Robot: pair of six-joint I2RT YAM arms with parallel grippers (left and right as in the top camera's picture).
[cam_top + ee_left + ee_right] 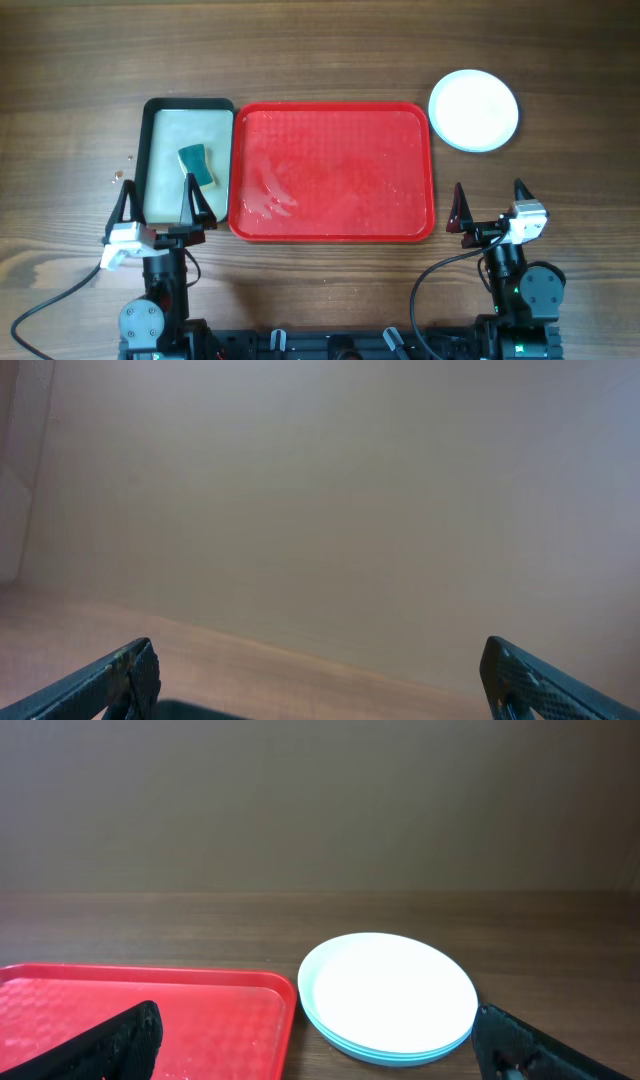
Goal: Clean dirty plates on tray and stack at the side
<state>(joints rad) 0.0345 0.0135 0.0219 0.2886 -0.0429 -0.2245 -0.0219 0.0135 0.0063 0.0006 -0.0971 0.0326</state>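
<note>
Tray (332, 172) lengthwise left-right; plates (474, 110) face-up beside

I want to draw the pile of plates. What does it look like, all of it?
The pile of plates is a stack of three round, shallow plates: a white plate on top, two pale turquoise plates showing only as rims beneath. They look smooth, like plastic, and the top one looks clean and empty. The pile lies flat on the wooden table, just past the far right corner of the red tray, not touching it.
</note>
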